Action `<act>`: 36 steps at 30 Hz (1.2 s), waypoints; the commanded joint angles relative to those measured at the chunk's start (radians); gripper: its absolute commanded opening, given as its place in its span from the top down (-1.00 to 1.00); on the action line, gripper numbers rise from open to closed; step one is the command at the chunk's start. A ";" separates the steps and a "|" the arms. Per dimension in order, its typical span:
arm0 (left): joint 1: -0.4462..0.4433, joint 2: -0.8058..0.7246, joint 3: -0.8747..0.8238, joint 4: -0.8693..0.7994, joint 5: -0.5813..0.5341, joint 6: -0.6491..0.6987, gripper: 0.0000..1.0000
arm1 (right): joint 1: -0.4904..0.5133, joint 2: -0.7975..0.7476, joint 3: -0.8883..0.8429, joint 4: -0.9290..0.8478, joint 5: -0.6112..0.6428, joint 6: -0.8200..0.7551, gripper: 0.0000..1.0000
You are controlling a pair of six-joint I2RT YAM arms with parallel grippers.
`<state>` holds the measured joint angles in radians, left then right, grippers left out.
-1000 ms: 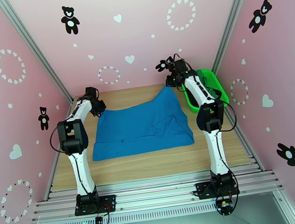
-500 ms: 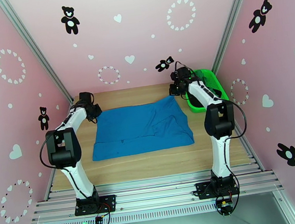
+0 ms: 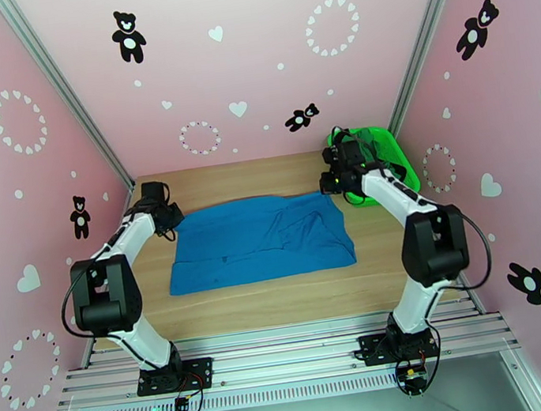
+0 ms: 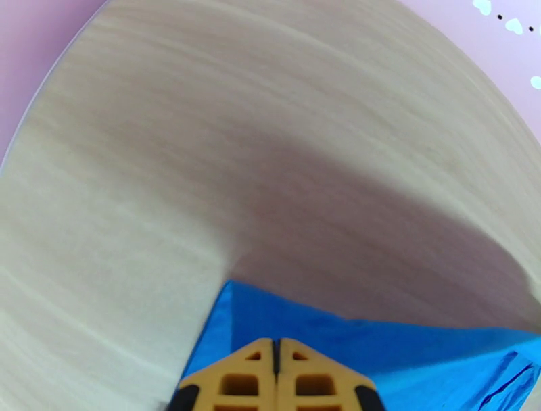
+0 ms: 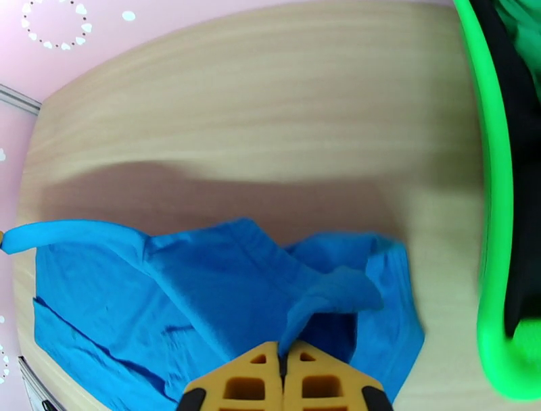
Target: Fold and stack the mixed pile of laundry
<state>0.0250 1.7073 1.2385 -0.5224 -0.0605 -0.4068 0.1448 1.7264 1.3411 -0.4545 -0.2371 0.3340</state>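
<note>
Blue T-shirt (image 3: pixel 259 240) lies on the table (image 3: pixel 283 300), far edge now lowered and drawn straight; a second ago the right claw (image 3: pixel 329 188) held its corner higher. It and the left claw (image 3: pixel 171 215) stay clamped on the far corners, ready to fold.

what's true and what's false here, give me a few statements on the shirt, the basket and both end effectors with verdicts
1. The blue T-shirt lies spread on the table. True.
2. The left end effector hangs open over bare wood. False: its jaws are shut on the shirt's far left corner.
3. The green basket stands at the table's far right corner. True.
4. The right end effector grips the basket's rim. False: it is shut on a pinch of the blue T-shirt, beside the basket.
5. The basket holds nothing. False: black cloth lies in it.
</note>
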 commanded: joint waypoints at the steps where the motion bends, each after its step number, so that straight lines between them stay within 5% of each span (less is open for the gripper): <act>1: 0.006 -0.073 -0.069 0.023 -0.058 -0.029 1.00 | 0.002 -0.078 -0.128 0.082 0.005 0.039 1.00; 7: 0.002 -0.153 -0.225 0.063 -0.105 -0.103 1.00 | 0.025 -0.177 -0.372 0.167 0.059 0.095 1.00; 8: 0.001 -0.156 -0.239 0.066 -0.111 -0.111 0.84 | 0.027 -0.192 -0.398 0.169 0.072 0.101 1.00; 11: -0.004 -0.168 -0.280 0.068 -0.141 -0.135 -0.41 | 0.029 -0.235 -0.447 0.156 0.093 0.105 0.49; 12: -0.006 -0.175 -0.288 0.067 -0.154 -0.142 -0.67 | 0.029 -0.246 -0.447 0.140 0.092 0.100 0.33; 14: -0.007 -0.187 -0.289 0.057 -0.174 -0.148 -0.85 | 0.029 -0.265 -0.426 0.095 0.087 0.082 0.07; 19: -0.007 -0.216 -0.226 -0.018 -0.228 -0.147 -0.75 | 0.029 -0.239 -0.267 -0.044 0.060 0.018 -0.06; 24: -0.010 -0.193 -0.159 -0.057 -0.205 -0.141 0.47 | 0.045 -0.069 -0.107 -0.050 -0.062 -0.026 -0.04; 26: -0.011 -0.187 -0.155 -0.055 -0.192 -0.142 0.62 | 0.063 0.019 -0.043 -0.042 -0.092 -0.048 -0.04; 33: -0.011 -0.201 -0.145 -0.067 -0.184 -0.123 0.34 | 0.096 0.270 0.123 -0.056 -0.112 -0.075 -0.06; 36: -0.011 -0.208 -0.142 -0.069 -0.174 -0.121 -0.16 | 0.104 0.311 0.141 -0.051 -0.123 -0.077 -0.05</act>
<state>0.0227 1.5223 1.0679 -0.5690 -0.2436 -0.5358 0.2428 2.0144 1.4307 -0.4801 -0.3328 0.2760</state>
